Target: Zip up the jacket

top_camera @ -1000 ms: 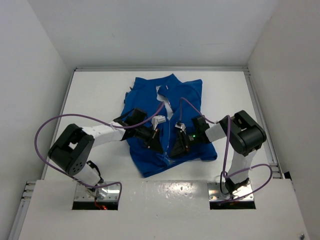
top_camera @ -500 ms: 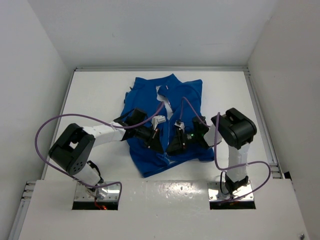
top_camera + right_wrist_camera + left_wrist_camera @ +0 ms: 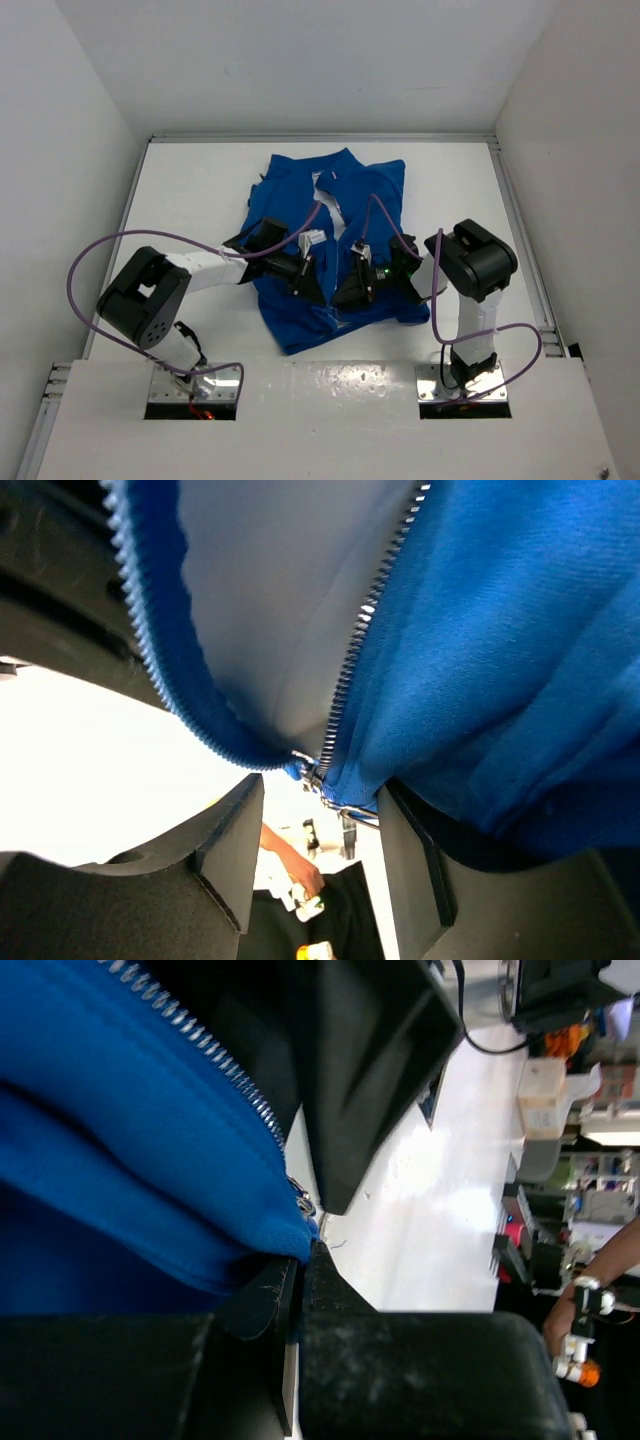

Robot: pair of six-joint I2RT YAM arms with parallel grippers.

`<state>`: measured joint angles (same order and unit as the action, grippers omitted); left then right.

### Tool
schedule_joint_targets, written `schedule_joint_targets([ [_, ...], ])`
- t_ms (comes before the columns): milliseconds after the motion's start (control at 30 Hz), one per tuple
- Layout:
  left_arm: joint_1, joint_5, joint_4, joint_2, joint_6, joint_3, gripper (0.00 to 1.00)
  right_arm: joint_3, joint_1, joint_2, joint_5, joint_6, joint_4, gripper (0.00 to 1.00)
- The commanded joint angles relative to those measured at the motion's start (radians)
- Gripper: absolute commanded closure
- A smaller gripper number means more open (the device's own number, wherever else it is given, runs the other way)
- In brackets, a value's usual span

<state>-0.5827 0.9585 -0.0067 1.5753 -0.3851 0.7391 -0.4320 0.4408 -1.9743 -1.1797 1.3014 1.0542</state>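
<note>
The royal-blue jacket (image 3: 290,200) lies flat on the white table (image 3: 190,190), collar at the far end, with its silver zipper (image 3: 335,215) open down the front. My left gripper (image 3: 312,288) is at the lower left zipper edge. In the left wrist view it (image 3: 300,1270) is shut on the jacket's bottom hem (image 3: 100,1160), beside the zipper teeth (image 3: 220,1060). My right gripper (image 3: 347,295) faces it from the right. In the right wrist view it (image 3: 322,792) is open, and the slider (image 3: 315,775) with its pull sits between the fingers (image 3: 415,850).
White walls enclose the table on three sides. Purple cables (image 3: 110,245) loop from both arms above the table. The raised white ledge (image 3: 320,400) over the arm bases runs along the near edge. A person's hand (image 3: 290,865) shows in the background beyond the table.
The right arm's elbow has swung inward to the left, and its gripper has shifted slightly left and up along the zipper. The left arm has barely moved.
</note>
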Motion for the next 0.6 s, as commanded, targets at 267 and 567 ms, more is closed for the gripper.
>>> schedule_joint_targets([
  [267, 0.072, 0.040, 0.132, -0.006, -0.095, -0.047, 1.00, 0.012, 0.012, -0.024, -0.038, 0.165, 0.286, 0.48],
  [567, 0.113, 0.040, 0.189, 0.003, -0.150, -0.047, 1.00, 0.016, 0.024, -0.021, -0.043, 0.160, 0.294, 0.56],
])
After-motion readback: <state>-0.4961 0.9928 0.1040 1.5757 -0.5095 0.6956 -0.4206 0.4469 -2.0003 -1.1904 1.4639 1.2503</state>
